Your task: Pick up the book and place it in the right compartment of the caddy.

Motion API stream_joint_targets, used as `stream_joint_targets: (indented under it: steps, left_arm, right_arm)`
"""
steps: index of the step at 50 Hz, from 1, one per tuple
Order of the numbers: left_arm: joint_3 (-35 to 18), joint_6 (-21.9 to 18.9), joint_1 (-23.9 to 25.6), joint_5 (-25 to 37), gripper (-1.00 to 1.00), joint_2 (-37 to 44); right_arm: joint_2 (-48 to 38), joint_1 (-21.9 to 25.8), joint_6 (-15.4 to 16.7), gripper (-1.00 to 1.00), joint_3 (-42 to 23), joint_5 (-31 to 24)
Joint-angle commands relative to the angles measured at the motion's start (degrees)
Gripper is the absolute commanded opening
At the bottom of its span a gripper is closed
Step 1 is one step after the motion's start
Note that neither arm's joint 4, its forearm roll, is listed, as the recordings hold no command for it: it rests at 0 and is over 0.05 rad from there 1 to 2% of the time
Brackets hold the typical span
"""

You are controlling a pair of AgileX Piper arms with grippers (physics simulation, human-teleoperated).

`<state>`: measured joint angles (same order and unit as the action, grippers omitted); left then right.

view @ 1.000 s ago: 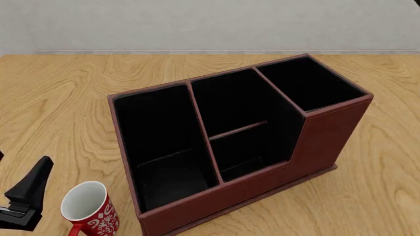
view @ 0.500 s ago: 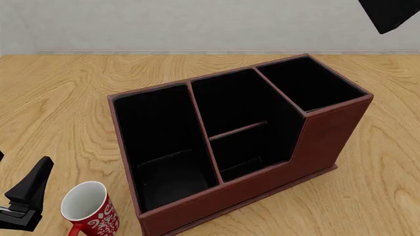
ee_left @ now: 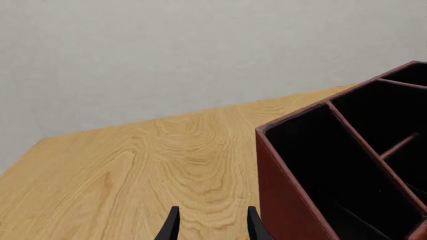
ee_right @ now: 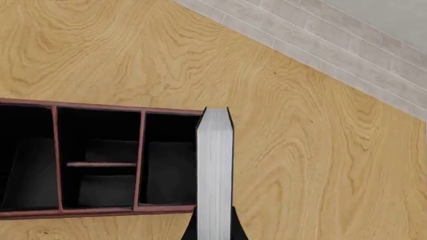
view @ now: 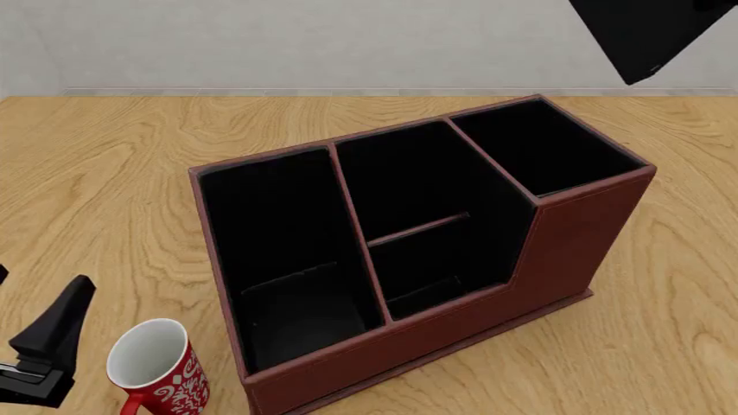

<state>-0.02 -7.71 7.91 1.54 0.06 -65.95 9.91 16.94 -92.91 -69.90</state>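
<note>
The caddy (view: 554, 251) is a large maroon box with a black interior, standing mid-table. Its right compartment (view: 542, 147) is the narrow section at the far right end. The book (ee_right: 214, 170) shows its white page block edge-on between black covers, with my right gripper (ee_right: 213, 231) shut on it. It hangs high above the caddy (ee_right: 100, 212), and in the right wrist view it lines up with the outer edge of the right compartment (ee_right: 170, 165). In the front view the book (view: 640, 35) is a black shape at the top right. My left gripper (ee_left: 210, 219) is open beside the caddy (ee_left: 287, 185).
A red-and-white mug (view: 155, 372) stands at the near left, just in front of the caddy's left corner. My left gripper (view: 47, 346) is right beside it. Bare wooden table (view: 104, 173) surrounds the caddy, with a pale wall behind.
The book has come further into the front view from the top right, moving down and left toward the caddy. The left arm, mug and caddy have not moved.
</note>
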Motion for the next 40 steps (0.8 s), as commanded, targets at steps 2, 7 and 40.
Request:
stream_joint_targets:
  steps: [2,7,40]
  left_arm:
    - [0.01,-0.78,0.31,0.18,1.0,-0.02]
    - [-0.03,-0.81,0.28,0.07,1.0,0.15]
    - [-0.01,-0.98,0.25,0.71,1.0,0.1]
  right_arm:
    - [-2.01,2.12,-2.17,-1.0,-1.55,0.0]
    - [-2.95,3.05,-2.77,-1.0,-1.95,0.0]
    - [-5.91,4.55,-3.95,-1.0,2.42,0.0]
